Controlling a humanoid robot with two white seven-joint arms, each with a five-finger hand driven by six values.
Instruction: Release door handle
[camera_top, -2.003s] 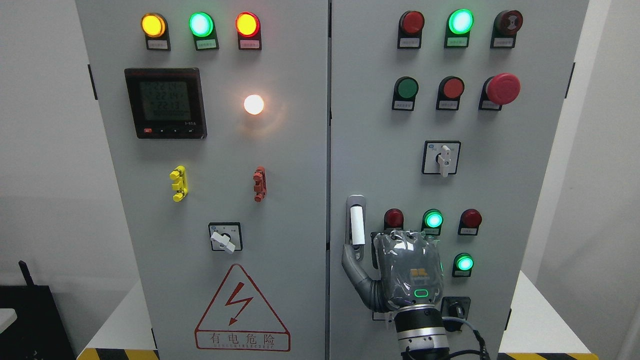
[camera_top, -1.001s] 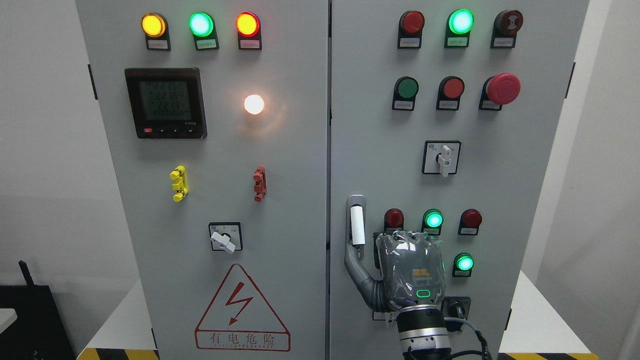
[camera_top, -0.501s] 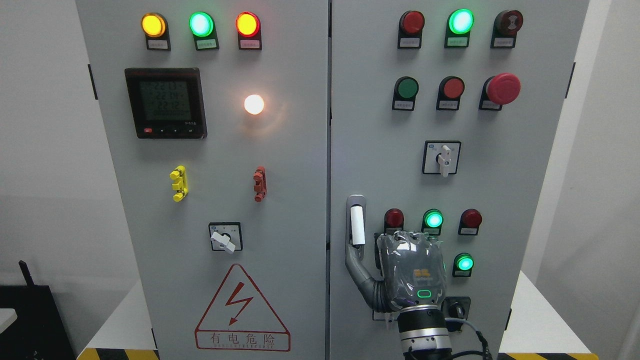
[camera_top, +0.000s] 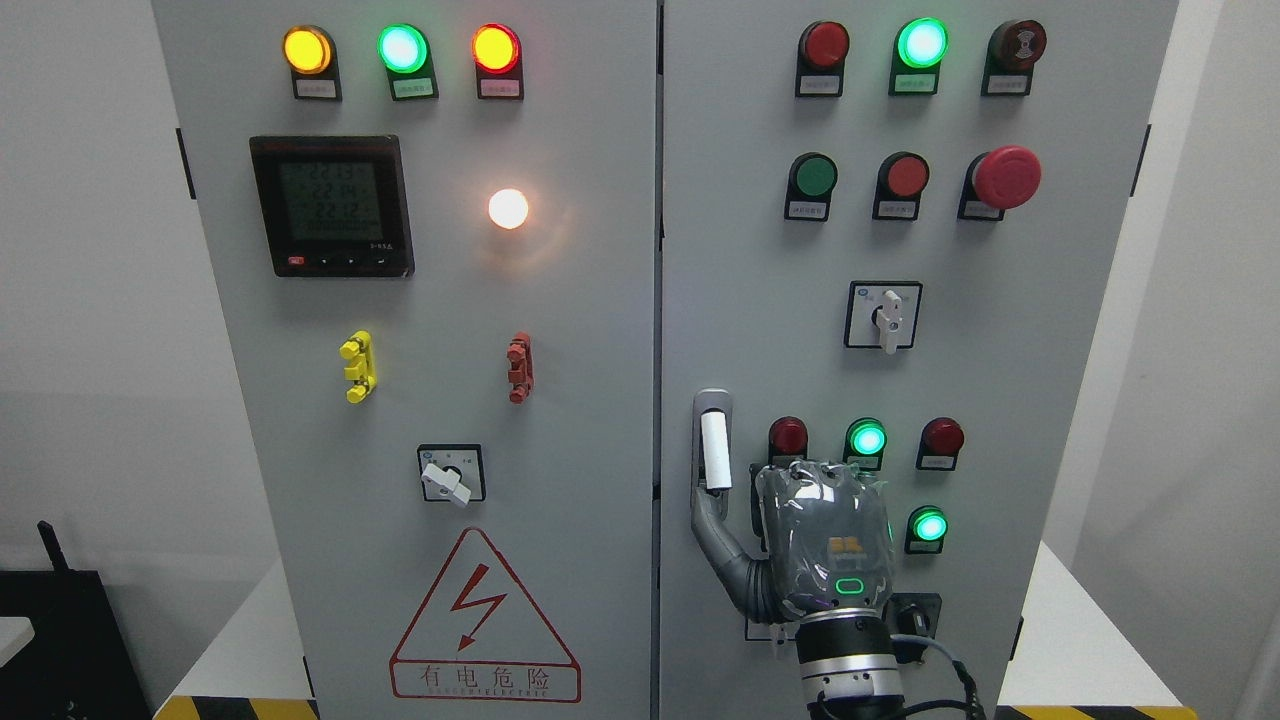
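Currently, door handle (camera_top: 713, 450): it stands upright at the left edge of the right cabinet door (camera_top: 760, 250), which looks shut.
Right hand (camera_top: 822, 545): it comes from the bottom edge, right of the middle, its back toward the camera; the thumb (camera_top: 712, 515) reaches up to the lower end of the handle.
Fingers: hidden behind the palm, so I cannot tell whether they are curled or spread.
Progress: the release seems not finished; the thumb must come clear.
Left hand: not visible.
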